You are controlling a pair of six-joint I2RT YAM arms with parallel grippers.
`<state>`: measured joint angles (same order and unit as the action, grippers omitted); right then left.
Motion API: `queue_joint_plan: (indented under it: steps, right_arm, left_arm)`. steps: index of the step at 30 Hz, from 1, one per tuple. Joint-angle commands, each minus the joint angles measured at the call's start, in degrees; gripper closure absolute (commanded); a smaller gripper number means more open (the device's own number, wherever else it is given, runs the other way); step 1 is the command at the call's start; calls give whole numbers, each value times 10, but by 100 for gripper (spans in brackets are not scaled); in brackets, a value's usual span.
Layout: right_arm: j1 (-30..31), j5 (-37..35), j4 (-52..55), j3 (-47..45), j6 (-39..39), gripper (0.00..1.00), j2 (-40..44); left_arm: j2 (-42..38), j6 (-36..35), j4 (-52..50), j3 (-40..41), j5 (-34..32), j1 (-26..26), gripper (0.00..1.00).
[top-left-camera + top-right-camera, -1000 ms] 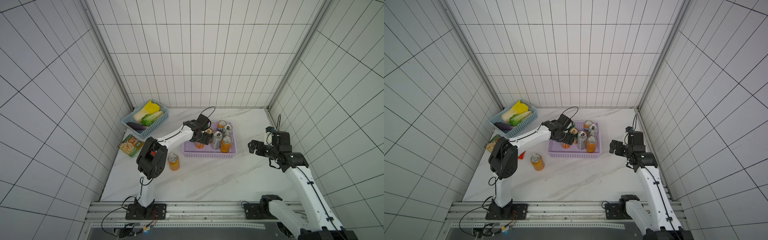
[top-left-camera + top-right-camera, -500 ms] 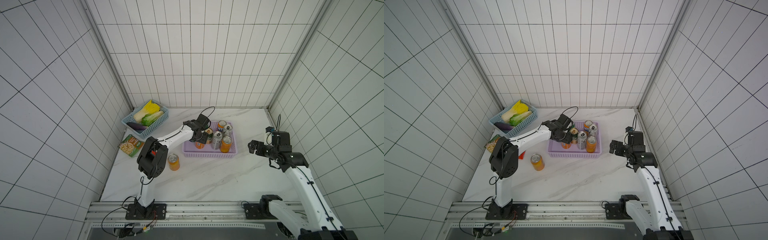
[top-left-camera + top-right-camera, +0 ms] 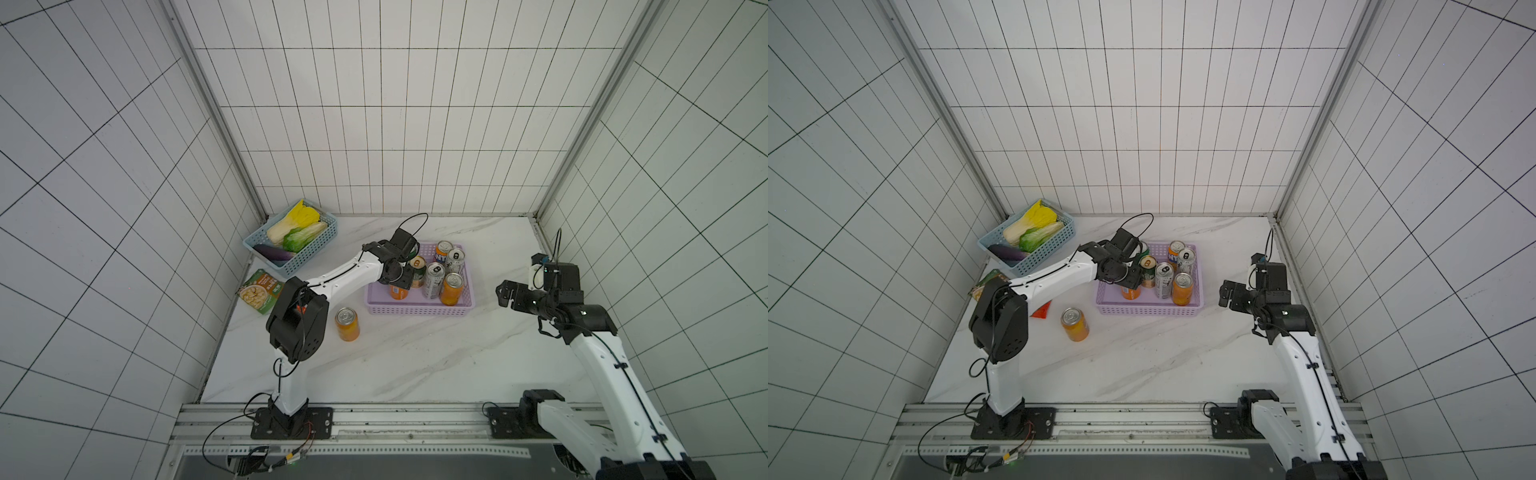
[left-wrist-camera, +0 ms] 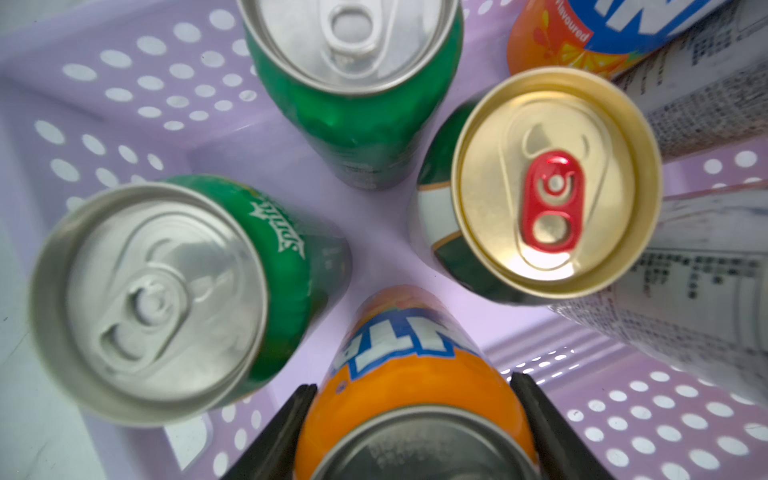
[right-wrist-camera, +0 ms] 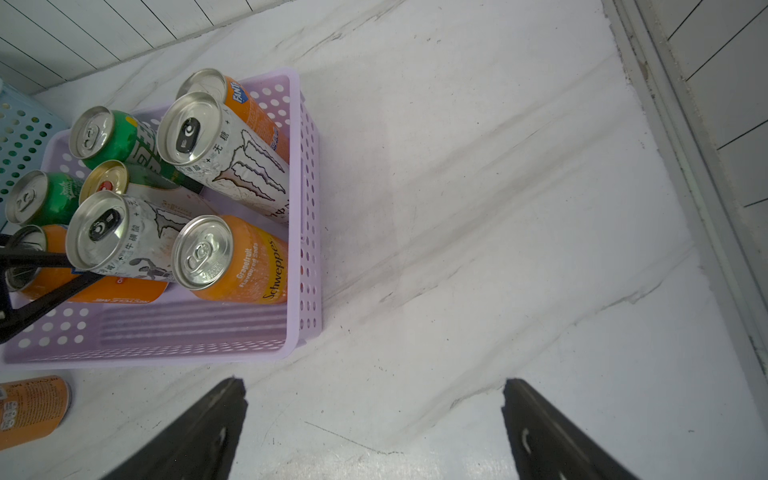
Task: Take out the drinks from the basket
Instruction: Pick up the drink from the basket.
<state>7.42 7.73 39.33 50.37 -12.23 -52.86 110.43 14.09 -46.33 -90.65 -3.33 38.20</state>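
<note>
Jaws around orange can (image 4: 409, 374) amid cans (image 4: 557, 183)

Left arm (image 3: 345, 277) is stretched way out, wrist tipped down, and the left gripper (image 4: 413, 390) has both fingers (image 4: 305, 403) snug against an orange Fanta can (image 4: 399, 357). Right arm (image 3: 598, 353) sits off to its side, right gripper (image 5: 374, 388) angled down, jaws spread wide.

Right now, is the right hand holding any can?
No, the right hand is open with nothing in it, over the marble table beside the purple basket.
</note>
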Motion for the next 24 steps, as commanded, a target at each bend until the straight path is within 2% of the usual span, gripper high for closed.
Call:
queue_joint_plan:
  steps: [1,24]
  right_arm:
    - [-5,-7,6,9,3,1,7]
    - [-6,-4,6,12,2,1,6]
  left_arm:
    - [-58,2,23,4,-3,2,40]
    - [-269,23,-27,74,-43,42,41]
